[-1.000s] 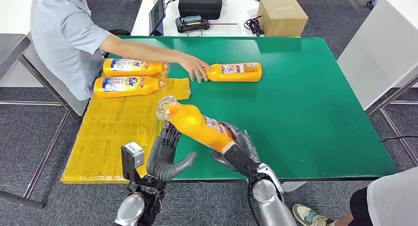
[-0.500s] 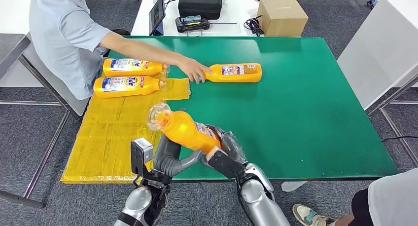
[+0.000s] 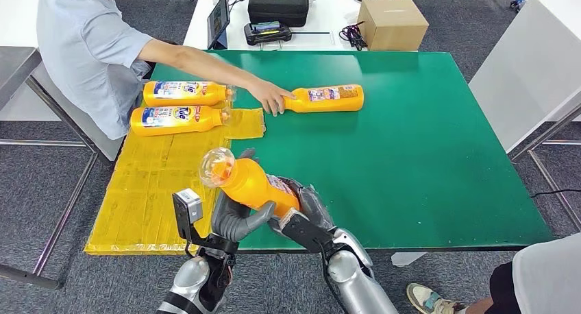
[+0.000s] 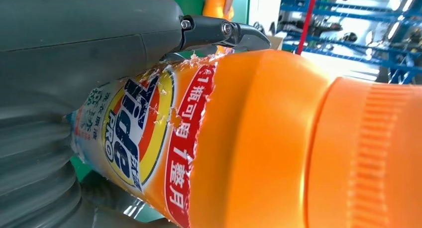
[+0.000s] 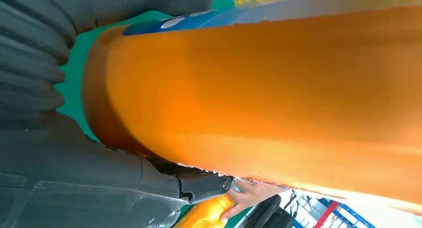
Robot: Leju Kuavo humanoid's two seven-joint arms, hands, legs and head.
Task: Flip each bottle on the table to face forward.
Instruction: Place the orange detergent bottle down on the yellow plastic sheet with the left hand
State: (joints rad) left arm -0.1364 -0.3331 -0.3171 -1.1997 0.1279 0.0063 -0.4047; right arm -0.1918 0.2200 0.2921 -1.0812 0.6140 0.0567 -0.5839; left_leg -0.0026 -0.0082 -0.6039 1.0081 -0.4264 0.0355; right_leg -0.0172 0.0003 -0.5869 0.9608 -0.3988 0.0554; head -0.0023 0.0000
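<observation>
An orange detergent bottle [image 3: 250, 182] is held tilted above the table's near edge, cap end up and to the left. My right hand [image 3: 303, 214] grips its base [image 5: 259, 98]. My left hand [image 3: 236, 214] wraps round its upper part from below. Two more orange bottles [image 3: 179, 92] [image 3: 177, 118] lie on their sides on the yellow mat [image 3: 157, 184] at the far left, labels up. A fourth bottle [image 3: 327, 99] lies on the green table [image 3: 425, 156], with a person's hand [image 3: 270, 96] on its cap end.
A person in a grey shirt [image 3: 89, 46] sits at the table's far left, arm stretched over it. A cardboard box [image 3: 392, 22], a black bag [image 3: 277, 3] and a tablet stand on a white table behind. Another person's leg [image 3: 541, 280] shows at the lower right.
The held bottle has moved left and towards me with the right hand. My left hand closed round it from below. The person's hand stays on the far bottle.
</observation>
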